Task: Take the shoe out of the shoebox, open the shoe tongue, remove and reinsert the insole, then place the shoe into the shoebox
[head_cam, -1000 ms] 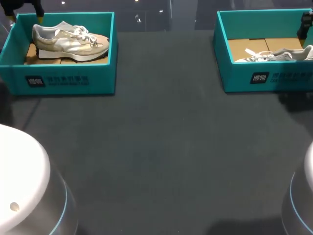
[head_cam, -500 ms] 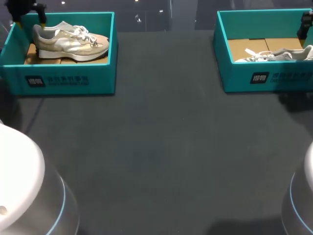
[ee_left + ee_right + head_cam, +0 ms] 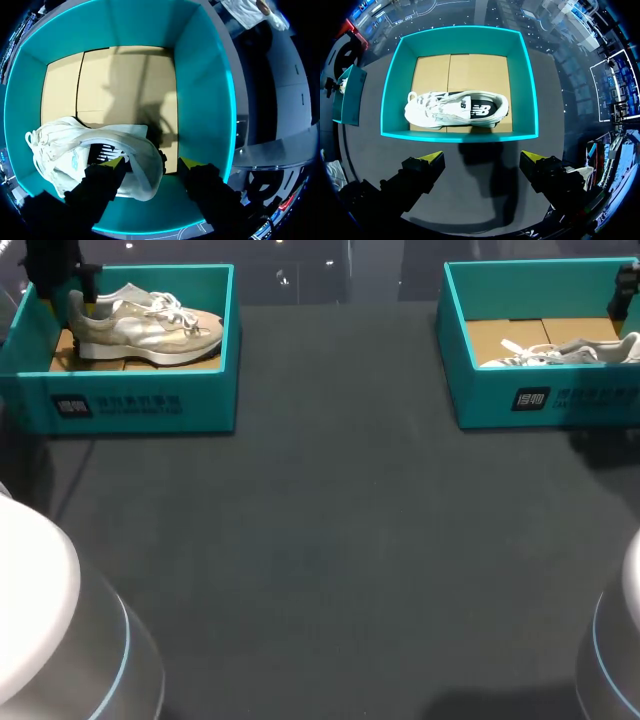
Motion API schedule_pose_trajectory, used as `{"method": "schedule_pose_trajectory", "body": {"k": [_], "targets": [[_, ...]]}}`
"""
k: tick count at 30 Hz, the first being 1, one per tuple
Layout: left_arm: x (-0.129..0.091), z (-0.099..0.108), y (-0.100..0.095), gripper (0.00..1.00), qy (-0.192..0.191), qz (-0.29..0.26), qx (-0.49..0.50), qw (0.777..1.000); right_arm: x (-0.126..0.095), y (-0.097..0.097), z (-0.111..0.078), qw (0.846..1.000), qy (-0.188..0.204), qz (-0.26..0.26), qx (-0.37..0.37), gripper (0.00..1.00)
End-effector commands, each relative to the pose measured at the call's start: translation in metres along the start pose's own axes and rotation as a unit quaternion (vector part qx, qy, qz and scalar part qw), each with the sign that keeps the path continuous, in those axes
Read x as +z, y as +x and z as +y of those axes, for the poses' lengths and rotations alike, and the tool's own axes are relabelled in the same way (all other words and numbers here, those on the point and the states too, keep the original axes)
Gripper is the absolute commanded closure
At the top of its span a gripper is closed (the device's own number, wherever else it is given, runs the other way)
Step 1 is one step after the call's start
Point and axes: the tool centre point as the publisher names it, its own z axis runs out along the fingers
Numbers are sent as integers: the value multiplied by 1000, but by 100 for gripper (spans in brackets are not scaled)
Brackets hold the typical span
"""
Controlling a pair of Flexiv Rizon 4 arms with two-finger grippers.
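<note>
The left wrist view shows the left hand (image 3: 153,162) open astride the heel of the shoe (image 3: 65,145); the right hand (image 3: 482,156) hangs open before the far-right shoebox (image 3: 460,136).

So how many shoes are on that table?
2. One sneaker lies in the left teal shoebox; a second sneaker lies in the right teal shoebox, partly hidden by its wall.

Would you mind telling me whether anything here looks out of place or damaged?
Nothing stands out. The left shoe lies inside the left shoebox, the right shoe inside the right shoebox; both boxes look intact.
</note>
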Motion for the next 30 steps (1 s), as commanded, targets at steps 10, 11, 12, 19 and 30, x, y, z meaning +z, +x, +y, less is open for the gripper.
{"method": "schedule_pose_trajectory", "body": {"k": [10,11,12,19,30], "targets": [[25,9,2,33,15,13,0,1000,0,0,-1,1000,-1,-1,1,0],[26,10,2,32,16,14,-1,1000,0,0,-1,1000,-1,-1,1,0],[28,10,2,31,18,15,-1,1000,0,0,-1,1000,-1,-1,1,0],[37,9,3,36,28,23,-2,999,0,0,-1,1000,-1,-1,1,0],[39,5,8,100,32,29,5,999,0,0,-1,1000,-1,-1,1,0]]}}
